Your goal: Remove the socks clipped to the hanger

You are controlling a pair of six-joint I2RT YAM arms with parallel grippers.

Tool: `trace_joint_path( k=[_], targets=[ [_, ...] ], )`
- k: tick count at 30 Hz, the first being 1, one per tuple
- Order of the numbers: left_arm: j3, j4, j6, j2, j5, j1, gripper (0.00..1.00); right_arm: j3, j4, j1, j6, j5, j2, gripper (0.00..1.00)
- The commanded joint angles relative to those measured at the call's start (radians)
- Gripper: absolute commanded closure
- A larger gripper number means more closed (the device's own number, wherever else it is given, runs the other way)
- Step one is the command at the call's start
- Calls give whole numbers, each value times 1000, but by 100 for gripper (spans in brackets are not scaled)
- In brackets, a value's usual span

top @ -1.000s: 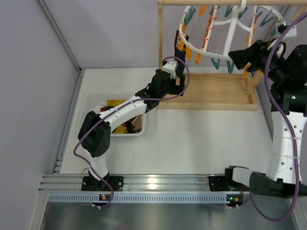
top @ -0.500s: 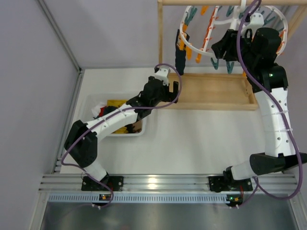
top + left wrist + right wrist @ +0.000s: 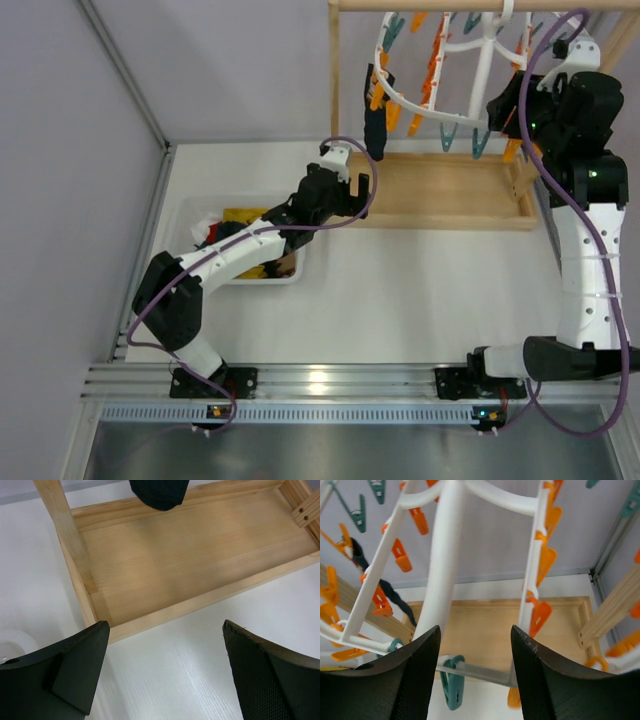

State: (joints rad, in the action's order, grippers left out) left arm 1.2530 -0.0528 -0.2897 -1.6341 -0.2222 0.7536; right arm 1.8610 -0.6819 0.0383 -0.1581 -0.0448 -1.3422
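Sock [image 3: 159, 491], 1 dark navy one still clipped to the hanger [image 3: 440, 555], now dangles just ahead of my left gripper [image 3: 164, 630], which has dropped back wide apart and empty, while my right gripper [image 3: 476, 630], fingers apart on nothing, has backed off, leaving that sock unremoved.

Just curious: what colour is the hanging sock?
Dark navy; the sock shows best in the top view.
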Motion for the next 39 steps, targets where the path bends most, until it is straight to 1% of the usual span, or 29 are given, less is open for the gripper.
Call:
trace_joint_path(
  k=[1,2,5,8,12,16,22,25,27,30,36,39],
  targets=[
    [-3,-51,-2,46,3,3,2,-11,-28,-101,6,-75,-6,44],
    [-4,-51,0,51,4,3,2,-10,-28,-136,8,-102,-12,44],
    [-4,-50,4,57,4,3,2,1,-30,-179,11,-138,-26,44],
    [-9,-50,7,66,3,3,2,15,-39,-224,15,-142,-48,44],
    [2,-50,11,60,7,3,2,27,-34,-236,23,-167,-51,43],
    [45,-51,11,39,17,3,2,85,-59,-236,45,-150,-67,42],
    [164,-65,34,-33,46,-5,2,191,-96,-256,63,-155,-98,40],
    [206,-103,46,-82,136,-26,2,237,-120,-268,77,-167,-121,39],
    [223,-134,44,-116,257,-55,2,250,-133,-275,83,-167,-129,37],
    [255,-160,40,-167,337,-106,2,271,-142,-279,80,-176,-137,36],
    [368,-183,105,-277,438,-128,2,288,-146,-282,78,-239,-156,34],
    [416,-202,138,-340,487,-129,2,291,-148,-282,89,-244,-169,32]
  ],
)
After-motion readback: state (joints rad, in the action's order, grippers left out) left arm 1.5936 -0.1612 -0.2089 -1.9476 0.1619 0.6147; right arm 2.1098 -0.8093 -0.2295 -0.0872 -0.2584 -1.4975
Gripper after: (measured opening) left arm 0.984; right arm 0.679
